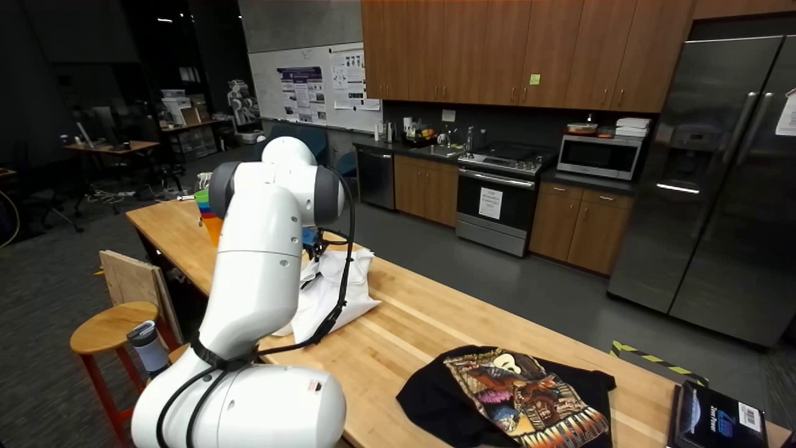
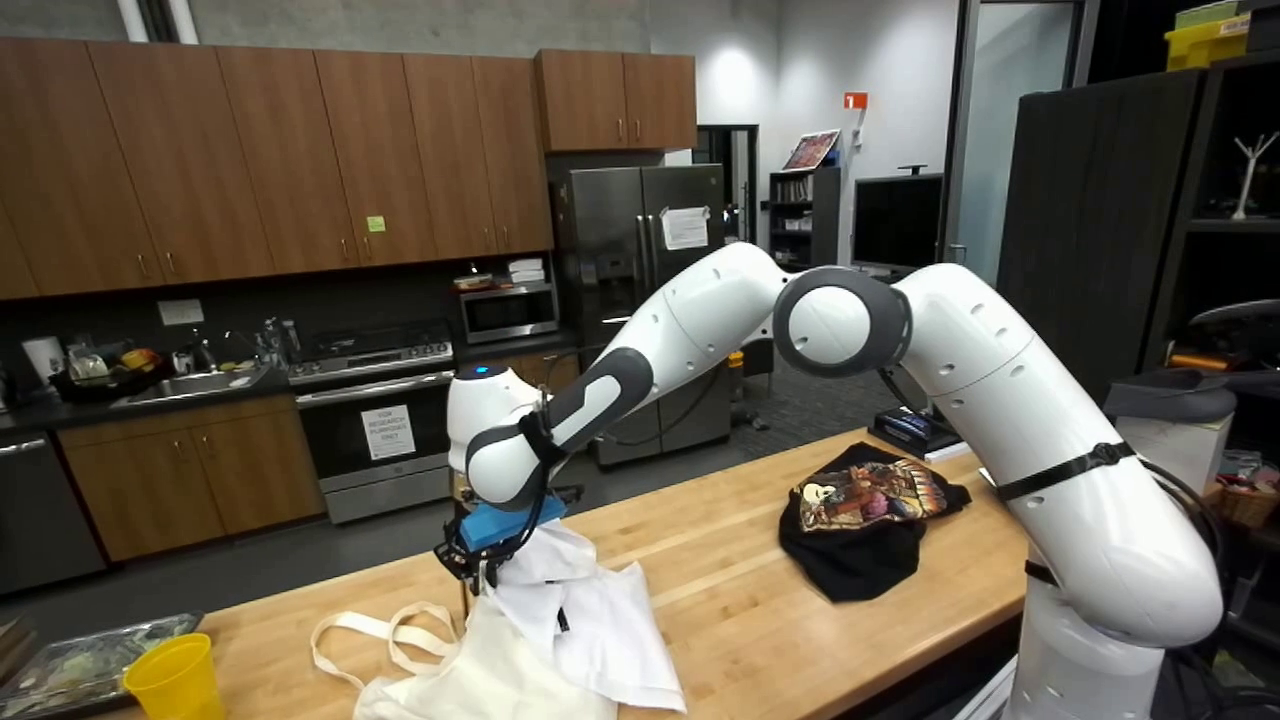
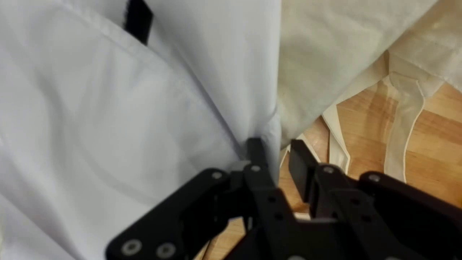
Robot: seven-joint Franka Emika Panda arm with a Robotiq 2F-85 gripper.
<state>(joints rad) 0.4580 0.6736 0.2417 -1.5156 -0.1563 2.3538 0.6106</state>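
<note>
My gripper (image 3: 277, 148) is low over the wooden table, its two black fingers a short gap apart. A white cloth (image 3: 108, 137) with a small black patch fills the left of the wrist view. Its folded edge rises beside the left finger and partly into the gap. The right finger stands apart from that edge. A cream tote bag (image 3: 325, 54) lies beside the white cloth, its strap handles on the table behind the right finger. In an exterior view, the gripper (image 2: 468, 572) is at the far edge of the white cloth (image 2: 615, 625), which overlaps the tote bag (image 2: 490, 670).
A black shirt with a colourful print (image 2: 865, 545) lies on the wooden table (image 1: 423, 311) nearer the arm's base. A black box (image 1: 721, 414) is at the table's end. A yellow cup (image 2: 178, 680) and a dark tray (image 2: 95, 660) stand beyond the tote bag.
</note>
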